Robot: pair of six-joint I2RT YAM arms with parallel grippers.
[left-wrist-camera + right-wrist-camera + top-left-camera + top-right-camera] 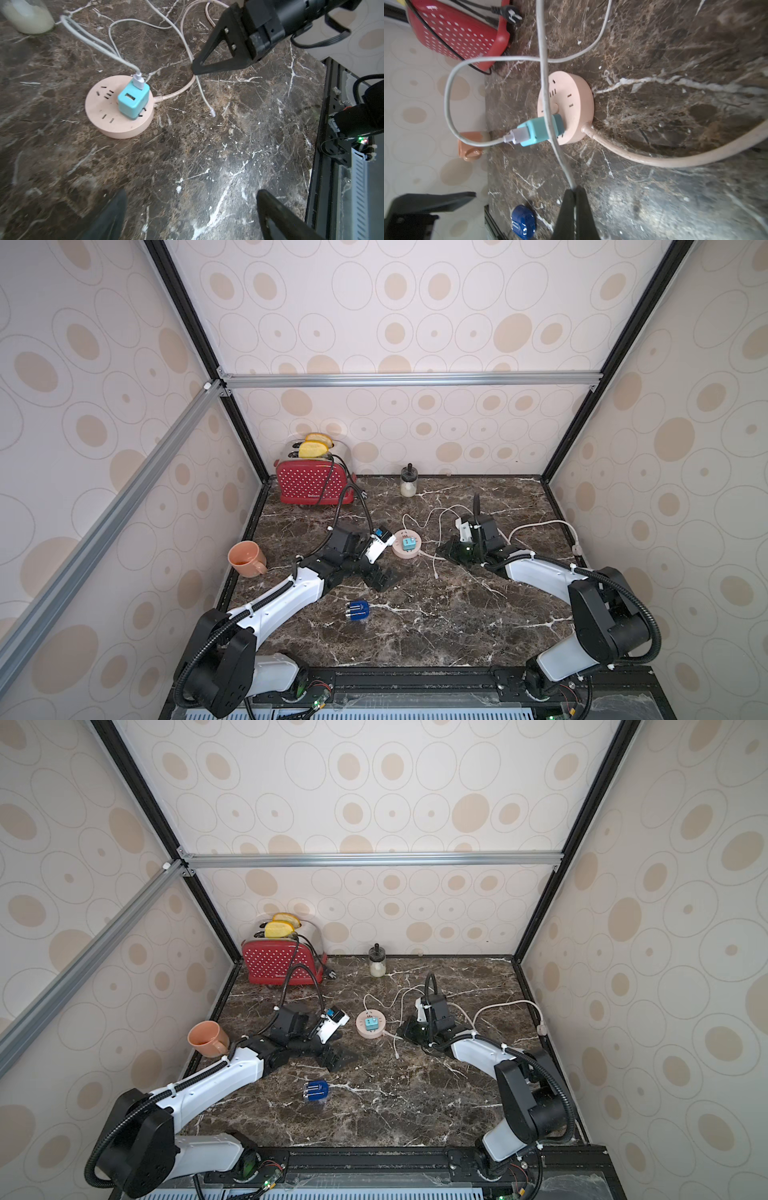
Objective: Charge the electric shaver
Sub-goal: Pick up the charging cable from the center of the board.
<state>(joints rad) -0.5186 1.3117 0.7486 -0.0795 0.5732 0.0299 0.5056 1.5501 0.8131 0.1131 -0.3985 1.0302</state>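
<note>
1. My right pincer (574, 192) pinches the white charging cable (545, 83); my left pincer (191, 192) gapes wide, empty
2. The electric shaver (356, 610) lies near the counter (436, 635) front, apart from both
3. Tugging may unplug the teal adapter (133, 99)

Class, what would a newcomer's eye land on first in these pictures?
The red polka-dot toaster stands at the back left. Mid-table, a teal adapter sits in the round pink hub; the right end effector pinches the white cable beside it.
</note>
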